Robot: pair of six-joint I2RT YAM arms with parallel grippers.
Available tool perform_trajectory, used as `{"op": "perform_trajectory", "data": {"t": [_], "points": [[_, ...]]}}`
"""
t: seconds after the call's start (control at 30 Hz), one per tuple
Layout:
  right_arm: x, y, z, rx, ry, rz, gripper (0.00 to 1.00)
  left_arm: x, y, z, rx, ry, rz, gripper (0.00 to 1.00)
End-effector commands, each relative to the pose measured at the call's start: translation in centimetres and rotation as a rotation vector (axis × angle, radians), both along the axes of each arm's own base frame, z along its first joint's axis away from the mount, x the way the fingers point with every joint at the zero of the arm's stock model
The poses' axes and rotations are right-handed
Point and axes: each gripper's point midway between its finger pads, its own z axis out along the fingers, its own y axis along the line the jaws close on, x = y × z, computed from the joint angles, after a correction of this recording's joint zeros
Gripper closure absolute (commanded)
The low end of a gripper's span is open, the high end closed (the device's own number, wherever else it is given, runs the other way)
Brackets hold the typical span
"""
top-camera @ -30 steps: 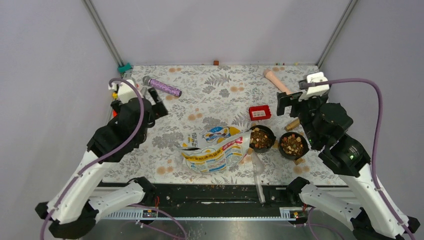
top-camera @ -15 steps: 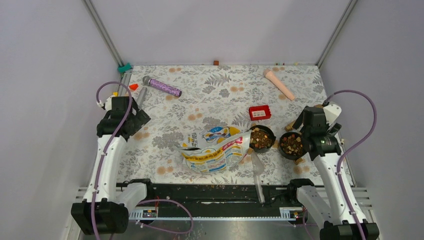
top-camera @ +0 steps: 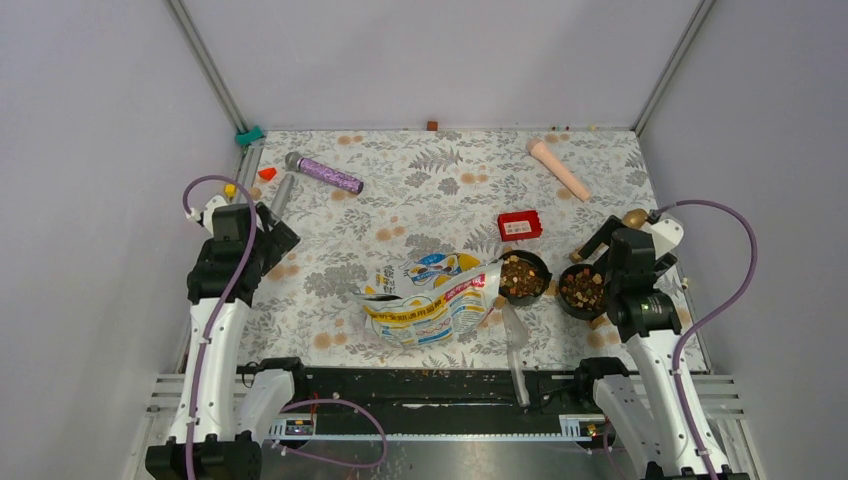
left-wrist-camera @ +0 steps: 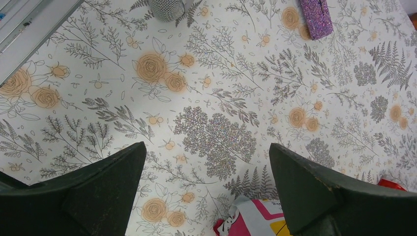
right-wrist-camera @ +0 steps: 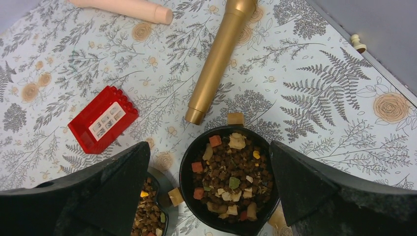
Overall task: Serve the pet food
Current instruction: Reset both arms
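Observation:
The pet food fills two black bowls, one [top-camera: 523, 277] just right of the bag and one [top-camera: 585, 290] further right. The yellow-white-pink cat bag [top-camera: 430, 300] lies crumpled on its side at mid-table. In the right wrist view the right bowl [right-wrist-camera: 228, 179] of brown kibble with coloured bits lies between the fingers, below them, and the other bowl [right-wrist-camera: 150, 211] shows at the lower left. My right gripper [top-camera: 600, 245] [right-wrist-camera: 206, 147] is open and empty above the right bowl. My left gripper [top-camera: 270, 240] [left-wrist-camera: 207, 147] is open and empty over bare cloth, and the bag's corner [left-wrist-camera: 251, 219] shows below it.
A red box [top-camera: 519, 225] [right-wrist-camera: 103, 119] lies behind the bowls. A gold cylinder [right-wrist-camera: 219, 56] and a peach cylinder [top-camera: 557, 168] lie at the back right. A purple microphone [top-camera: 325, 173] lies at the back left. A clear plastic piece [top-camera: 515, 335] lies near the front edge. Loose tan cubes [right-wrist-camera: 175, 195] lie by the bowls.
Both arms have folded down and drawn back toward the table's sides. The right gripper now hangs over the right bowl. Both grippers stay open; bag and bowls have not moved.

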Motion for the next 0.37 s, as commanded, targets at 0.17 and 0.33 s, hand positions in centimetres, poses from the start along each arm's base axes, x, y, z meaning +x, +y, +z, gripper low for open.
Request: {"op": "perform_trajectory", "data": {"t": [0.17, 0.33], "points": [[0.15, -0.62, 1.67, 0.011, -0.087, -0.051, 0.01, 1.1, -0.47, 0.7, -0.009, -0.052, -0.042, 0.01], [0.09, -0.4, 2.2, 0.017, -0.119, -0.036, 0.0, 1.11, -0.63, 0.85, -0.01, -0.062, -0.053, 0.01]]}}
